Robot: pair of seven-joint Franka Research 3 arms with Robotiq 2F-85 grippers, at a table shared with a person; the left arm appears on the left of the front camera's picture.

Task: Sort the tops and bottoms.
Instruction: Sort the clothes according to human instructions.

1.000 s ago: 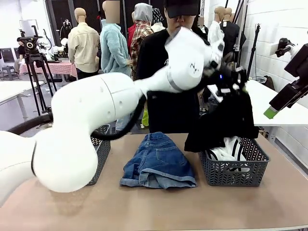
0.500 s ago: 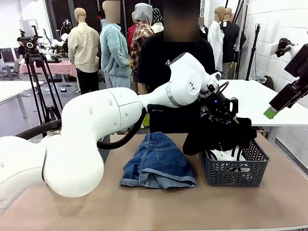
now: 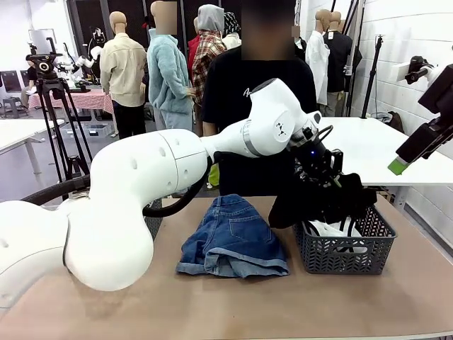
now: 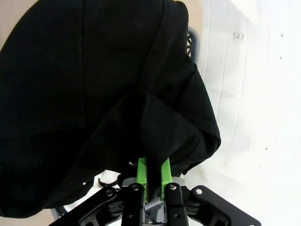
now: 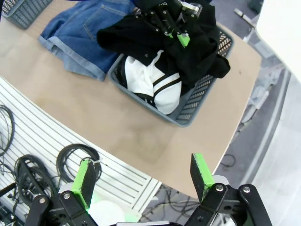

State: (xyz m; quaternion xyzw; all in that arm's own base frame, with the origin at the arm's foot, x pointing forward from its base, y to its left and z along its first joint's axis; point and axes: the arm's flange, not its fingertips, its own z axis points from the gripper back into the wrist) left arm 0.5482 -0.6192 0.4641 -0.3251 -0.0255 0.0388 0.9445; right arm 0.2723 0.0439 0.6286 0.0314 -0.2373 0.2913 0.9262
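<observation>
Black top (image 3: 311, 205) hangs bunched over the grey basket (image 3: 343, 261) on the desk's (image 3: 212, 304) right side, clamped between the left tool's (image 4: 153, 170) green pads (image 4: 142, 172). Denim bottoms (image 3: 232, 241) lie mid-desk, just beside the basket. Right tool (image 5: 143, 179) hangs high, fingers wide apart, holding nothing.

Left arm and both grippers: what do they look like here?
The left arm is glossy white with bulky rounded links, a grey band near the wrist, small dark marks, and a black cable looping beneath. The left gripper and right gripper are black bolted linkages with bright green pads on the fingers.
</observation>
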